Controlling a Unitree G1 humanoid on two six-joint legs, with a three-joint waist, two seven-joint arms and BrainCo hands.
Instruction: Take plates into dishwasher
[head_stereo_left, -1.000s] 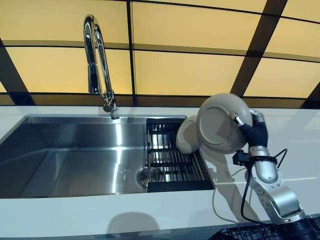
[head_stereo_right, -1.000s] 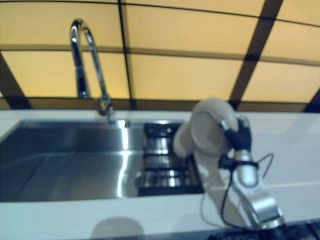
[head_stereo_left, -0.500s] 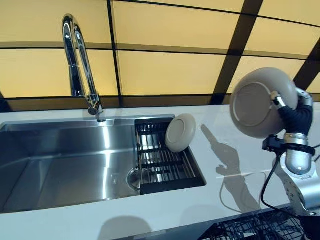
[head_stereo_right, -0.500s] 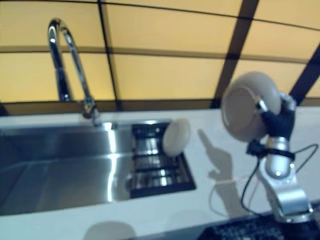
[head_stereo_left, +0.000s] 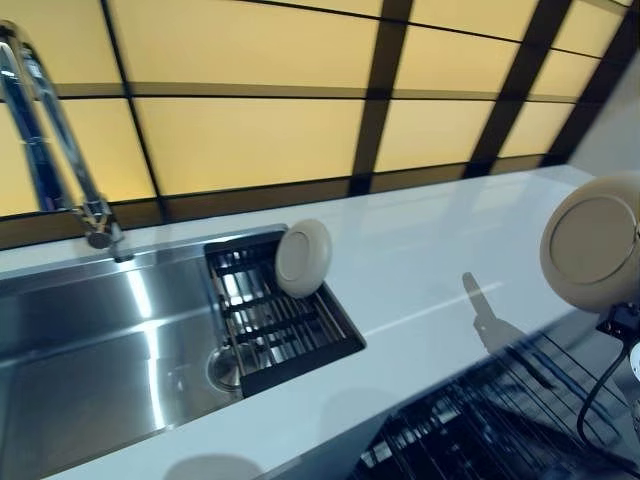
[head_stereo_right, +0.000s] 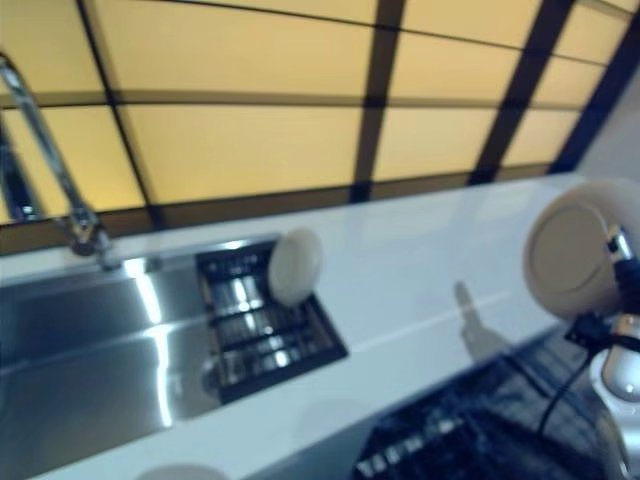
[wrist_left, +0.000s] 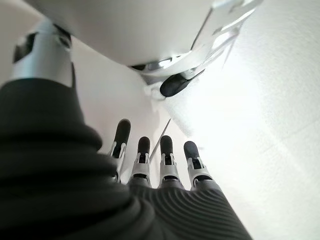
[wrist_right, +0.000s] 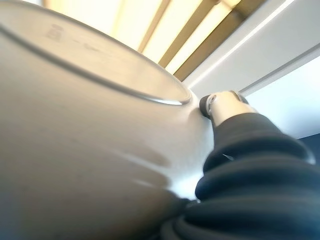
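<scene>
Now my right hand (head_stereo_right: 622, 262) pinches the rim of a beige plate (head_stereo_left: 592, 240), held upright on edge, seemingly directly above the dark dishwasher rack (head_stereo_left: 520, 410). My left hand (wrist_left: 150, 165) hangs idle, fingers straight.

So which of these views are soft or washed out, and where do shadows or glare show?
Right eye view: soft throughout, plate edges smeared. Left eye view: sharper; the arm's shadow falls on the counter, glare streaks on the sink. Left wrist view: the bright surface beyond the left hand is blown out.
</scene>
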